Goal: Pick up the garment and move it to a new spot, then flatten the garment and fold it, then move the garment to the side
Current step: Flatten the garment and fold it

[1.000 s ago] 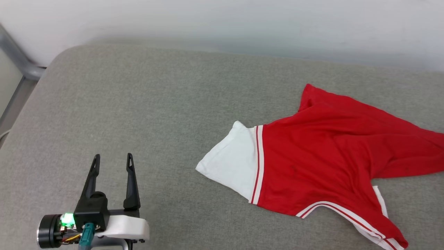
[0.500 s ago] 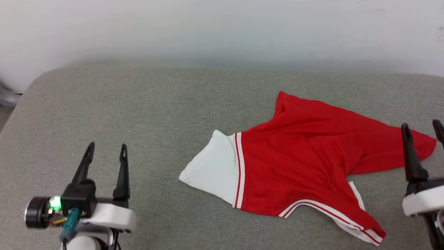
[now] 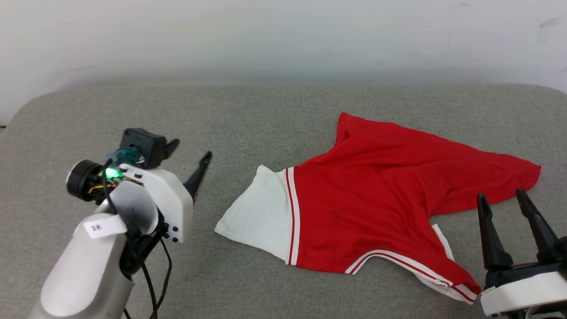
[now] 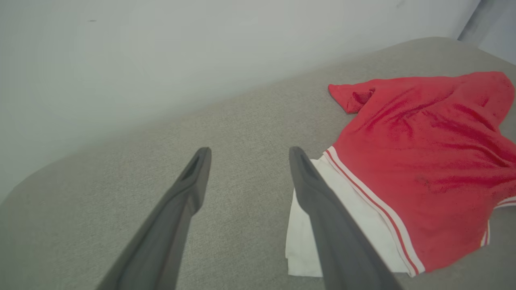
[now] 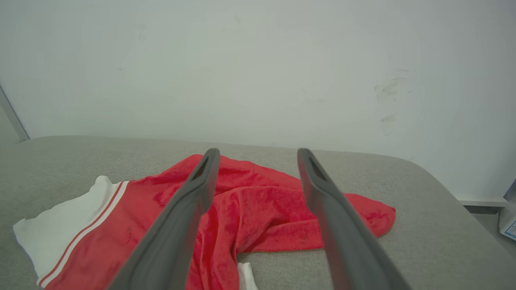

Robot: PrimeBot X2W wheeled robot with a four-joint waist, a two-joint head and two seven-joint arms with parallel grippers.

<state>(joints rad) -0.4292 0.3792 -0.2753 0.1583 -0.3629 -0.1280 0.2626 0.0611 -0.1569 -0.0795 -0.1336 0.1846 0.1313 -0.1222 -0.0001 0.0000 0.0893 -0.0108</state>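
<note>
Head view: the garment (image 3: 376, 199) lies crumpled on a grey cushion (image 3: 266, 115), right of the middle and closer to the right gripper. Its body is plain red with soft folds, and one corner is turned up towards the pale wall (image 3: 283, 40). A white sleeve (image 3: 257, 217) spreads flat at its left end and meets the red along a red-and-white striped band. More striped trim runs along the near right edge, where a sliver of white cloth peeks out. No letters or number face up. The left gripper (image 3: 192, 148) is raised over bare cushion, left of the sleeve and apart from it, angled towards the garment, jaws spread and empty. The right gripper (image 3: 500, 195) stands at the lower right, just beside the garment's near right corner, jaws spread and holding nothing.

Left wrist view: the two dark fingers (image 4: 177, 225) stand wide apart over grey fabric. The garment lies to the right, white sleeve nearest, and the right-hand finger crosses in front of that sleeve.

Right wrist view: the fingers (image 5: 181, 225) are wide apart, with the red cloth lying ahead and between them. The white sleeve is far left, and faint scuff marks (image 5: 389, 90) show on the wall.
</note>
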